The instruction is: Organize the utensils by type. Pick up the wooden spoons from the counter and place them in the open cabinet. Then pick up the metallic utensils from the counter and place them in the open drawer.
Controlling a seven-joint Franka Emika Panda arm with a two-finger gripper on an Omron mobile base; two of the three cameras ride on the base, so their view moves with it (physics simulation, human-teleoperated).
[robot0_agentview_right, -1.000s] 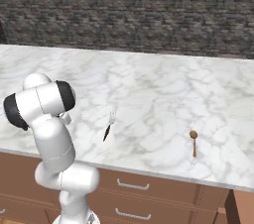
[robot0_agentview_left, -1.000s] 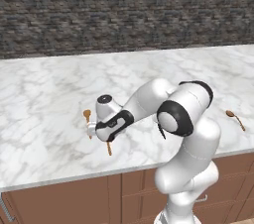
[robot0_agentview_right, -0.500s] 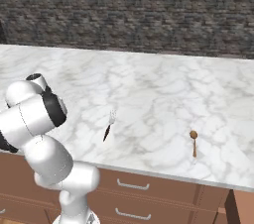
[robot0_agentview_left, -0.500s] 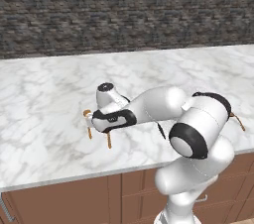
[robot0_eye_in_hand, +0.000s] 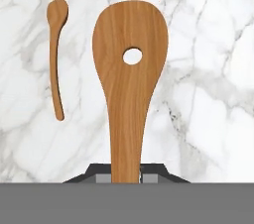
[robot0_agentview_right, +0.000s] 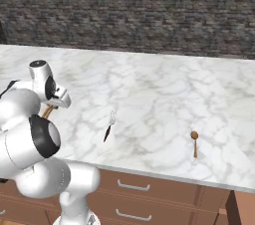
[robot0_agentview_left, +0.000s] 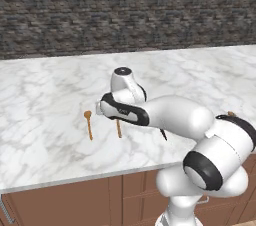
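Marble counter (robot0_agentview_left: pixel 45 120) around us carries a small wooden spoon (robot0_agentview_left: pixel 88 124) just beside our load, a dark-handled metal fork (robot0_agentview_right: pixel 109 126) further right, and another wooden spoon (robot0_agentview_right: pixel 194 142) well apart near the front edge. We see the gripper (robot0_eye_in_hand: pixel 126 174) pinched narrow on the handle of a holed wooden spoon (robot0_eye_in_hand: pixel 130 69), held over the counter. Fingertips are mostly cut off at the hand view's bottom edge, and the arm hides most of the held spoon in both base views.
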